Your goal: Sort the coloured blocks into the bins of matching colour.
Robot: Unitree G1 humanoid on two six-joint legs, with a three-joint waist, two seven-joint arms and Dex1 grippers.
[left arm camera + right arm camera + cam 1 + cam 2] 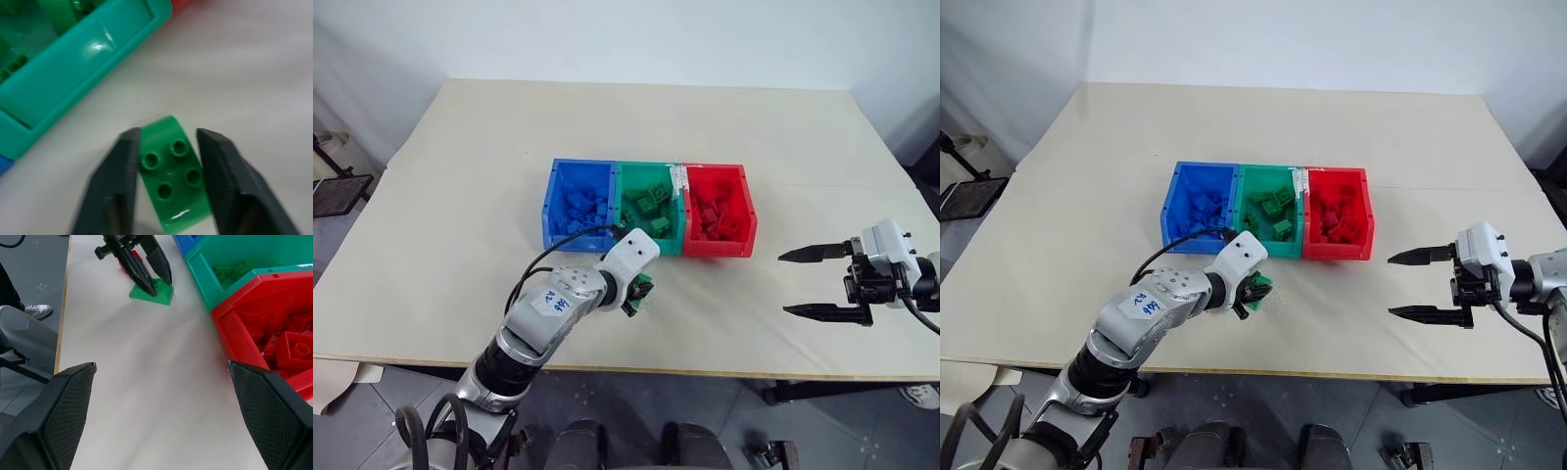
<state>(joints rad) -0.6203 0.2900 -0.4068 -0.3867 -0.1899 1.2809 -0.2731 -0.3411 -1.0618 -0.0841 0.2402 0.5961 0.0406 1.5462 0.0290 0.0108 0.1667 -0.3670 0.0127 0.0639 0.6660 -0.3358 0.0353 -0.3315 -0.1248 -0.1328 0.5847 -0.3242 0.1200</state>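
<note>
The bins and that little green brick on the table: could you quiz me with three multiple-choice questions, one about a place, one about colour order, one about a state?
1. Where is the green brick?
A. In the green bin
B. On the table in front of the green bin
C. In the red bin

2. From the robot's left to right, the bins run:
A. blue, green, red
B. red, green, blue
C. green, blue, red

3. How is the right gripper?
A. Shut on a brick
B. Open, holding nothing
C. Inside the red bin

Answers: 1 B, it lies on the table between the left gripper's fingers, outside the green bin. 2 A, blue bin, green, then red bin. 3 B, its fingers are spread over bare table.
</note>
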